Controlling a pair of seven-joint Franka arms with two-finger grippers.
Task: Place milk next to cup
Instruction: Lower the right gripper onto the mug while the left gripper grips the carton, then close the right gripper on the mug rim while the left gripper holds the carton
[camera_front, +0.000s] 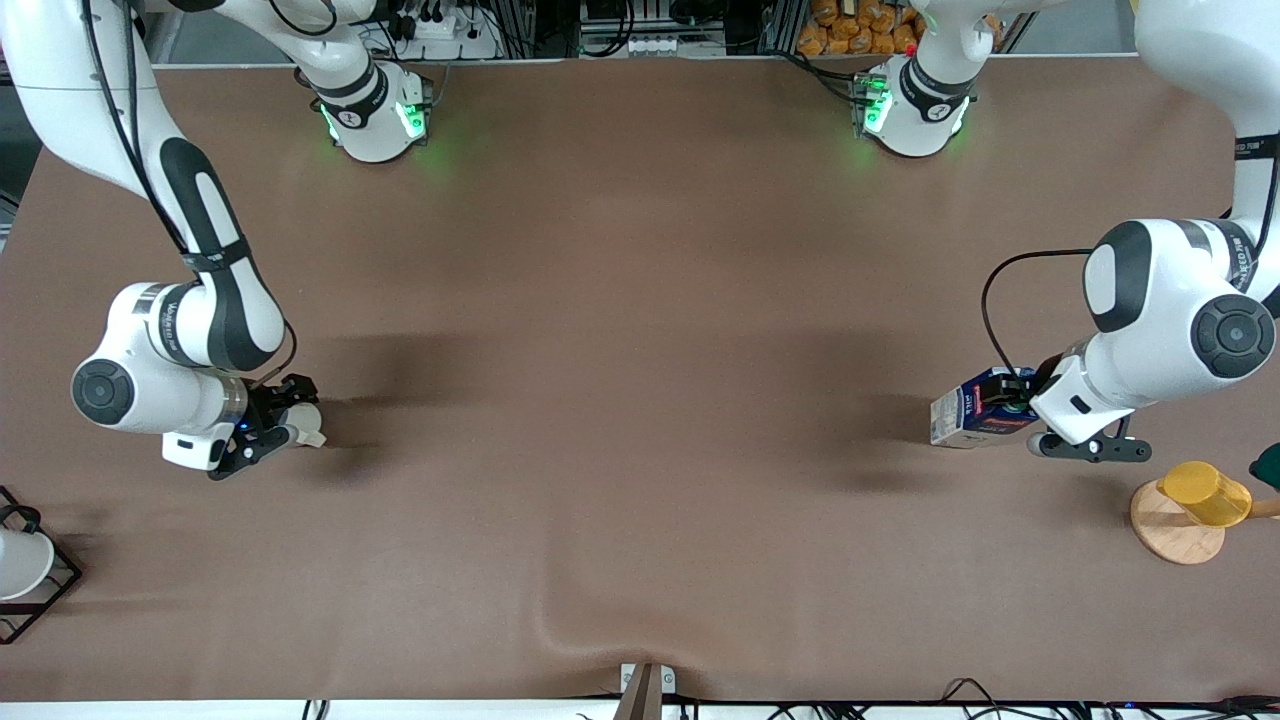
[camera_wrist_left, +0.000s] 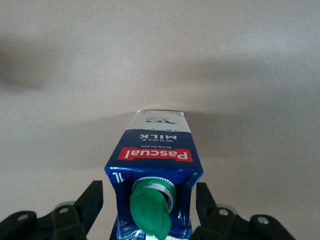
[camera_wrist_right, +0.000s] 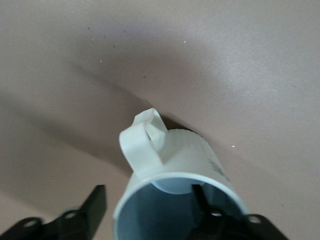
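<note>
The milk (camera_front: 965, 410) is a dark-blue carton with a green cap, near the left arm's end of the table. It fills the left wrist view (camera_wrist_left: 157, 150) with its cap end toward the camera. My left gripper (camera_front: 1020, 405) is open, one finger on each side of the carton's top (camera_wrist_left: 149, 192) with small gaps. I cannot tell whether the carton stands or leans. The cup (camera_front: 308, 428), a pale mug, is near the right arm's end. My right gripper (camera_front: 268, 430) is open at its mouth (camera_wrist_right: 147, 197): one finger is inside the cup (camera_wrist_right: 190, 155), the other outside.
A yellow cup (camera_front: 1205, 493) hangs on a wooden mug stand with a round base beside the left gripper, nearer the camera. A white cup in a black wire rack (camera_front: 40, 590) is at the right arm's end. The brown cloth has a ridge (camera_front: 590, 625) near the front edge.
</note>
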